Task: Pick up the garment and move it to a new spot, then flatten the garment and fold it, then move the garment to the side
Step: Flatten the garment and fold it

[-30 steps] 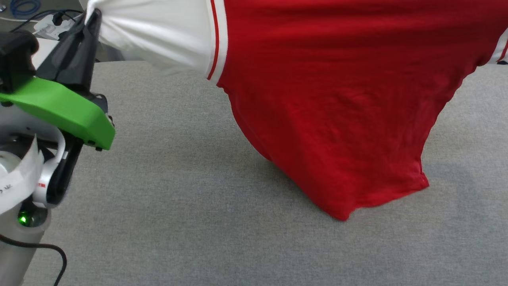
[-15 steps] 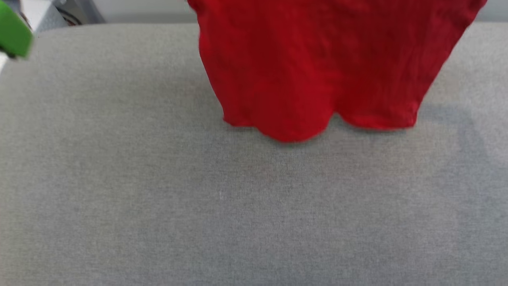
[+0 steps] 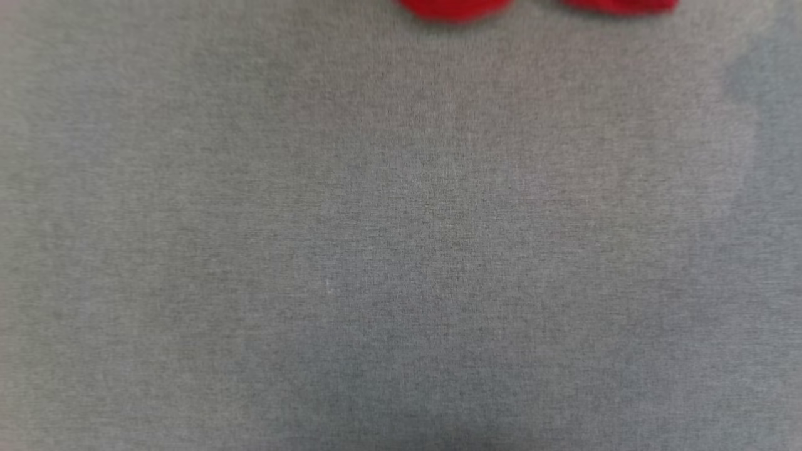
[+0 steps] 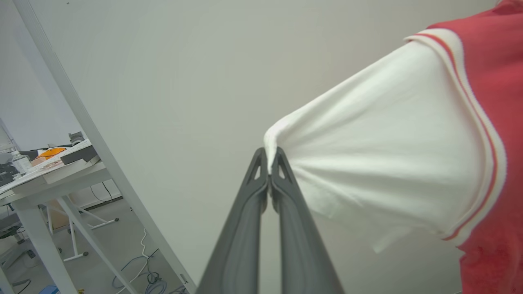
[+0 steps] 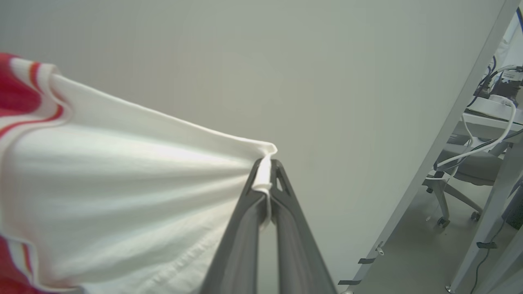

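Garment (image 4: 388,163) hangs stretched between both arms: left hand (image 4: 269,163) clamped on one white sleeve tip, right hand (image 5: 265,167) on the other.

A grey cloth-covered counter (image 3: 401,250) spreads wide, its weave blurred. Behind it stands a plain pale wall (image 4: 171,73), evenly lit. A slanted white post (image 4: 69,102) crosses before a cluttered white desk (image 4: 57,174). Cables (image 4: 149,277) trail across the floor (image 5: 408,245), and what looks like a wheeled chair (image 5: 461,167) sits farther off.
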You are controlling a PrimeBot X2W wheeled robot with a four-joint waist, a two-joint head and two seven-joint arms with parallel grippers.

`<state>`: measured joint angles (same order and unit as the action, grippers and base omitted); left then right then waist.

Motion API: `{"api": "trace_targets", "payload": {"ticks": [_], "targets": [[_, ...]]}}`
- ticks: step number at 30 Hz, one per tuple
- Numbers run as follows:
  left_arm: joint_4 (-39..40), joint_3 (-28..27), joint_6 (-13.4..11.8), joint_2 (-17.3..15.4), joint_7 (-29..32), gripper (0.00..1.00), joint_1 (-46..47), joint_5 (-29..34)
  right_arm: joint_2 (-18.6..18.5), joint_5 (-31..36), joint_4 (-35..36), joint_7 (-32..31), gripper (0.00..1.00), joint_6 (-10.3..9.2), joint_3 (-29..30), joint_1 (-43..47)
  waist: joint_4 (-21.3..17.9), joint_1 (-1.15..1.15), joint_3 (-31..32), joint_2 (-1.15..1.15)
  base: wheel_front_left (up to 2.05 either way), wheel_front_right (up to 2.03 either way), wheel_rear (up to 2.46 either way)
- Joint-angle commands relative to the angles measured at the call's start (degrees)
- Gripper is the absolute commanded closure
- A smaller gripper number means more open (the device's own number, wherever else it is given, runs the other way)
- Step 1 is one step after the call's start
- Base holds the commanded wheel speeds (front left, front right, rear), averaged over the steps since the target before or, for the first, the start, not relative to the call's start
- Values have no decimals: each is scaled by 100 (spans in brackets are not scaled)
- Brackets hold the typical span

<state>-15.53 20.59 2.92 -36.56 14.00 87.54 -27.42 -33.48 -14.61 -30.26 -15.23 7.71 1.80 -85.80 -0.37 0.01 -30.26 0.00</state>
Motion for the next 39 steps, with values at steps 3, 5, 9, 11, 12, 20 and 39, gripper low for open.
{"api": "trace_targets", "payload": {"ticks": [3, 5, 9, 11, 12, 20, 39], "targets": [[-649, 19, 54, 154, -301, 100, 747, 173, 86, 297, -498, 402, 100, -22, 81, -619, -119, -1, -652, 0, 0, 0, 0], [-1016, 73, 80, 279, -526, 100, 1140, 284, 189, 450, -789, 656, 100, -22, 182, -952, -129, -1, -757, 0, 0, 0, 0], [-1654, 180, 138, 455, -1015, 100, 1631, 457, 399, 719, -1278, 1193, 100, -22, 382, -1394, -136, -1, -893, 0, 0, 0, 0], [-1962, 186, 168, 510, -1218, 100, 1749, 455, 547, 755, -1511, 1376, 100, -22, 357, -1484, -157, -1, -934, 0, 0, 0, 0], [-2109, 188, 194, 532, -1328, 100, 1774, 437, 619, 724, -1635, 1458, 100, -22, 336, -1504, -171, -1, -950, 0, 0, 0, 0], [-2787, 601, 387, 777, -2007, 100, 1012, 337, 681, 391, -2189, 1946, 100, -22, -85, -1105, -46, -1, -839, 0, 0, 0, 0], [-2547, 1064, 363, 1043, -2667, 100, -3014, -453, 441, -1958, -1286, 1643, 100, -22, -1703, 2387, 28, -1, 734, 0, 0, 0, 0]]}}
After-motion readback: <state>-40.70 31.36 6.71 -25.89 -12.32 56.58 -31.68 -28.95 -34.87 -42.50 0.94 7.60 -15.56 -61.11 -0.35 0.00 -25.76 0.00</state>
